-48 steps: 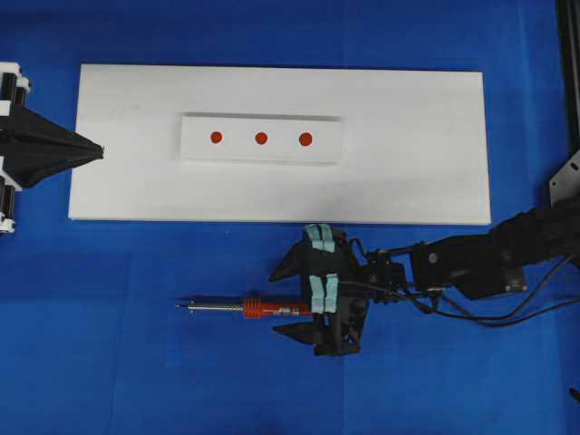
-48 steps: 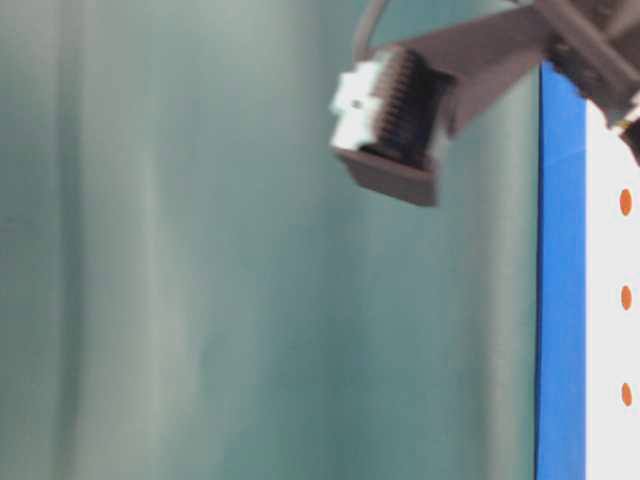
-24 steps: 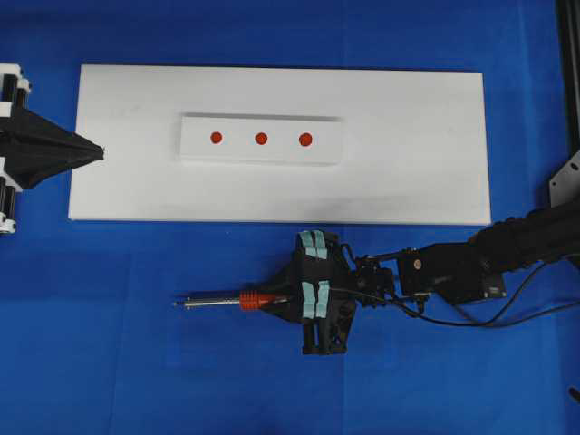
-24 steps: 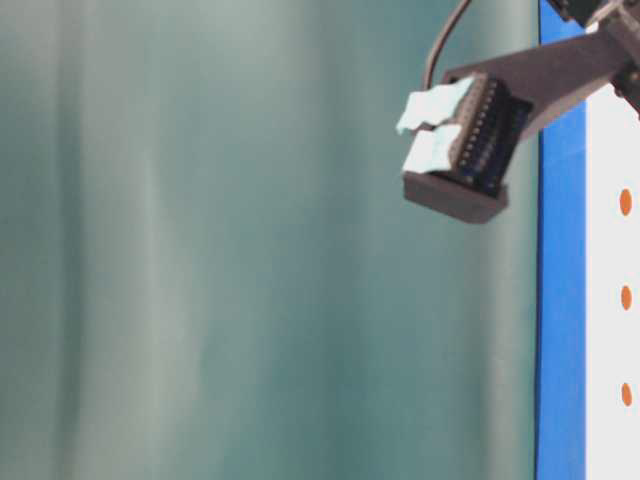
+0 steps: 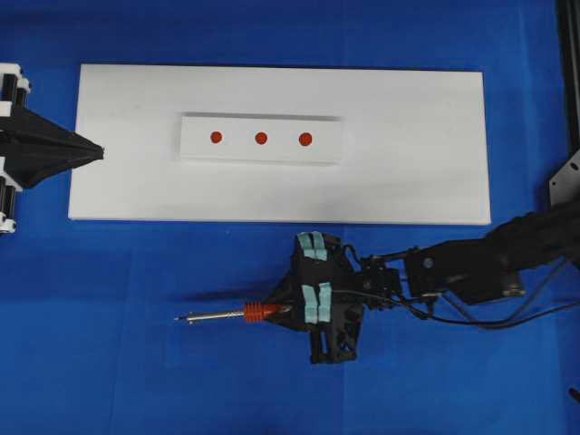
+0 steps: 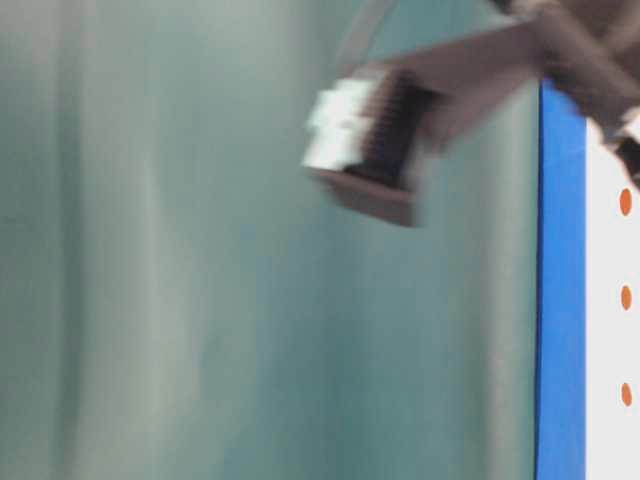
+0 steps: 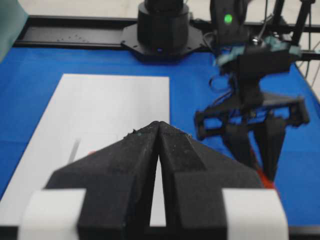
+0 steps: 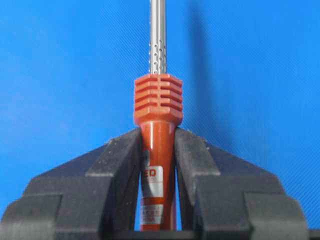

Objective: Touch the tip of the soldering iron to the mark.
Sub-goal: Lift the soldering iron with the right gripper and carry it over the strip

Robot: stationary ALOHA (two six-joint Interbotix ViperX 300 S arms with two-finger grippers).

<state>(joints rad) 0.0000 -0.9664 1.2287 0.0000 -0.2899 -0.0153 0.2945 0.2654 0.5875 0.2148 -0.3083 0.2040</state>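
Observation:
The soldering iron [image 5: 256, 313] has an orange-red ribbed handle and a thin silver shaft pointing left over the blue cloth. My right gripper [image 5: 288, 311] is shut on its handle; the right wrist view shows both jaws pressed against the handle [image 8: 157, 125], with the shaft running up out of frame. Three red marks [image 5: 261, 138] sit in a row on a raised white strip on the white board [image 5: 408, 136]. The iron's tip [image 5: 181, 318] is below the board, apart from the marks. My left gripper [image 5: 98, 150] is shut and empty at the board's left edge [image 7: 158, 124].
The black cord and my right arm [image 5: 471, 267] stretch to the right over the blue cloth. A black frame post [image 5: 569, 72] stands at the far right. The table-level view shows the right gripper [image 6: 370, 140] blurred, beside the marks [image 6: 625, 202].
My right gripper went from open around the handle to shut on it. The iron has since shifted slightly down and right in the overhead view. The left arm has not moved.

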